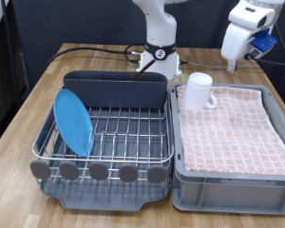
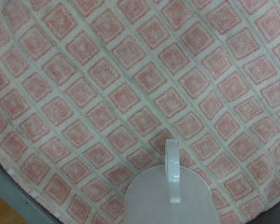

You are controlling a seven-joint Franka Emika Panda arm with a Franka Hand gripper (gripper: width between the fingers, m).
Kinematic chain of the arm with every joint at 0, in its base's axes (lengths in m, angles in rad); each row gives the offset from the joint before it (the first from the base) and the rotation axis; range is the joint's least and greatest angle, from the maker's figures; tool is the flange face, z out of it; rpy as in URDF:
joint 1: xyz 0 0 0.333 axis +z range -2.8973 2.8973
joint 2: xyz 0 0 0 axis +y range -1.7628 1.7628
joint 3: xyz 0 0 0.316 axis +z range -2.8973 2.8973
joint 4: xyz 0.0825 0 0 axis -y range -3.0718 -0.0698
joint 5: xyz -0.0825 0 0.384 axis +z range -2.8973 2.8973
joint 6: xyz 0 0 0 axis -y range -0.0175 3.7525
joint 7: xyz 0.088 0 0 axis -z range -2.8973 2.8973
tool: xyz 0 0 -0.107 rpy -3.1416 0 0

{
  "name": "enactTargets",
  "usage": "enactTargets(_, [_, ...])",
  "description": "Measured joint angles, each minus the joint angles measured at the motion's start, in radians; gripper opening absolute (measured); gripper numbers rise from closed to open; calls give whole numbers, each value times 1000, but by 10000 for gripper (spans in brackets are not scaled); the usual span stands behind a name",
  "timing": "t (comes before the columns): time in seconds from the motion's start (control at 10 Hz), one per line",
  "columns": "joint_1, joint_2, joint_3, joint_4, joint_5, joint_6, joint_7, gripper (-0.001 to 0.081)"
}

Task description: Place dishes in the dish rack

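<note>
At the exterior view's left you see the light-blue plate (image 1: pixel 73 121) standing on edge in the dish rack (image 1: pixel 104 152), leaning among the wires. To its right, the white mug (image 1: pixel 199 90) sits upside down on the pink-checked cloth (image 1: pixel 233 123) lining the grey crate (image 1: pixel 228 185), near its far corner. Farther right and above, the gripper (image 1: pixel 247 38) hangs over the table; you cannot tell its finger spread. Your wrist view looks down on the mug (image 2: pixel 170 191) and cloth (image 2: pixel 103 84).
</note>
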Motion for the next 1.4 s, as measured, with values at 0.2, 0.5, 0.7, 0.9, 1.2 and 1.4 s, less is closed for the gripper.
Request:
enactTargets(0.2, [0,25,0,-18,0,47,0,802])
enactTargets(0.5, [-4,42,-7,-64,-4,118,-5,802])
enactTargets(0.7, [-8,43,-19,-95,-9,151,-19,802])
enactTargets(0.9, [-12,44,-34,-122,-12,173,-41,802])
enactTargets(1.2, [-16,54,-58,-149,-14,215,-72,802])
enactTargets(1.4, [-16,72,-65,-151,-14,234,-78,802])
